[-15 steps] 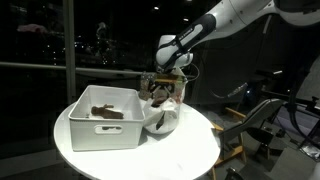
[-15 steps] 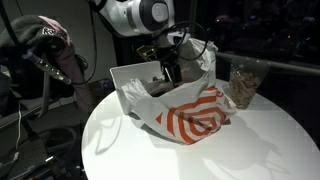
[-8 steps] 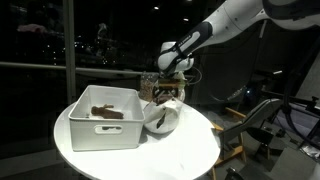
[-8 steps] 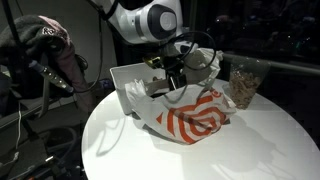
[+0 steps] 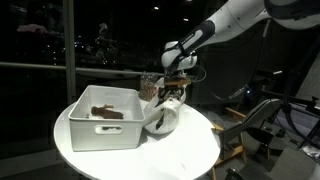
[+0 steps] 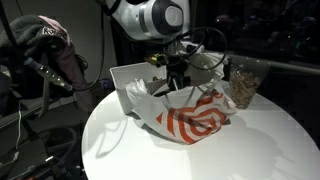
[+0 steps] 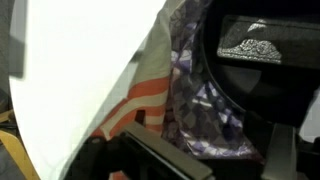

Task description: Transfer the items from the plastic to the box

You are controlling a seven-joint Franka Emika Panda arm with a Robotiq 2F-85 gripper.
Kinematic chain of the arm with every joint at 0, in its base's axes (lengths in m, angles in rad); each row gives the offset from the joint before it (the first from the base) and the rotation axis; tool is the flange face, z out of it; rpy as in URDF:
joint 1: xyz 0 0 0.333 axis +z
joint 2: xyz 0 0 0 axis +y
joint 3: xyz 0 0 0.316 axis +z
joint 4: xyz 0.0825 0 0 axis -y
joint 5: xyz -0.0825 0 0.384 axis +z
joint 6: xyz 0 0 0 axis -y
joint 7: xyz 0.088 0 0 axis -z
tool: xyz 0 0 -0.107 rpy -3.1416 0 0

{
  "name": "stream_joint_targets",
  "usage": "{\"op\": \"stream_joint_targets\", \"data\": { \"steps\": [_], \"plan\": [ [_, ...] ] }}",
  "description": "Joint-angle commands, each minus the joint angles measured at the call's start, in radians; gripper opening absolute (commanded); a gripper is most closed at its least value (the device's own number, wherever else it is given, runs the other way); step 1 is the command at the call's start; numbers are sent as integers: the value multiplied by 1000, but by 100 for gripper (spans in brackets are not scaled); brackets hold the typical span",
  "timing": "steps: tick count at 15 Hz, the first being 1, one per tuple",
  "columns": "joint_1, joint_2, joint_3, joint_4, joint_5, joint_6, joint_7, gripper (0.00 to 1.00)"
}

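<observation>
On the round white table (image 5: 190, 152), the white rectangular plastic box (image 5: 85, 132) sits leftmost (one brown item (image 5: 105, 112) already inside). Just beside it slumps the orange-striped white plastic bag (image 6: 197, 120), with a purple patterned packet (image 7: 200, 95) at its mouth. The gripper (image 6: 178, 75) hangs over the bag, and its jaws are open. The loose film could snag and lift along with it. A clear jar of brown grains (image 6: 243, 85) crowds the right.

Both exterior views look slightly down on the round tabletop (image 5: 190, 150) from different sides, sharing the plastic bag (image 6: 195, 115) and, near its 9 o'clock, the box (image 5: 100, 125); the wrist view hugs the bag.
</observation>
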Motion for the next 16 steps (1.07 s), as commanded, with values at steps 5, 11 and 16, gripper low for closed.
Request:
{"op": "stream_joint_targets", "data": {
  "steps": [5, 11, 16],
  "plan": [
    [0, 186, -3, 219, 58, 49, 182, 100],
    [9, 340, -38, 335, 108, 90, 319, 100],
    [16, 414, -75, 382, 98, 115, 401, 74]
  ]
}}
